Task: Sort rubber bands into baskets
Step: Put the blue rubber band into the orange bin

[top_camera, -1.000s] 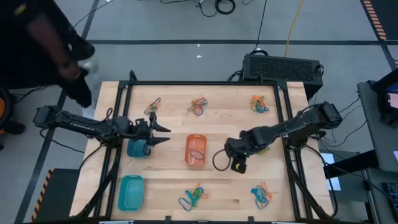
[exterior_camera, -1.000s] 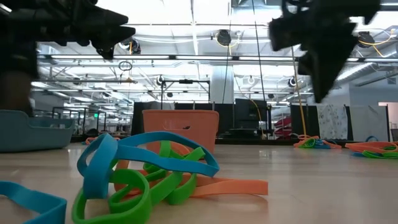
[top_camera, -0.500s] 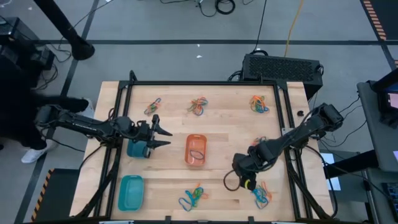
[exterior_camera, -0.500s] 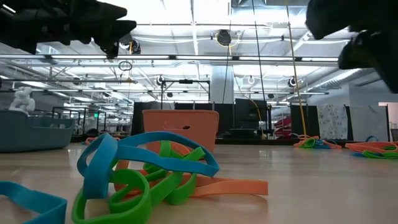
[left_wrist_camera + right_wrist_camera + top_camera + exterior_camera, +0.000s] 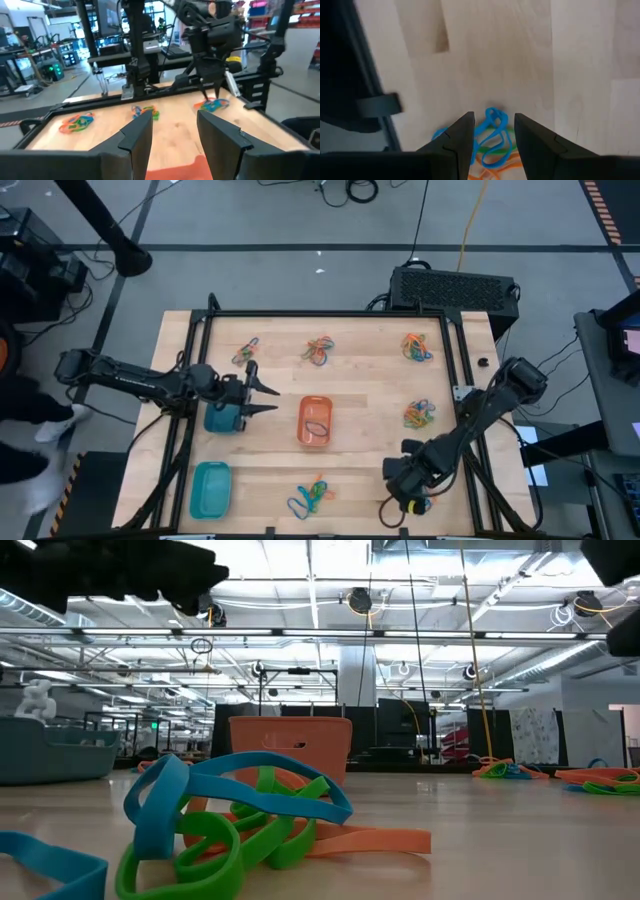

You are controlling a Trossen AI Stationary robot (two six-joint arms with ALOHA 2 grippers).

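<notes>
Rubber bands lie in several small mixed piles on the wooden table. My right gripper points down, open, above the near right pile of blue, green and orange bands, touching none. In the high view its wrist hides most of that pile. My left gripper points level toward the table's right, open, above the small teal basket. The orange basket stands mid-table, the teal rectangular basket at the near left. A near middle pile fills the low view's foreground.
Other piles lie at the far left, far middle, far right, right and near middle. A black frame rail borders the table. A black box sits beyond the far edge.
My right gripper has swung from beside the orange basket toward the table's near edge and a little down, and now stands over the near right pile, still open. A person at the left has stepped back from the table.
</notes>
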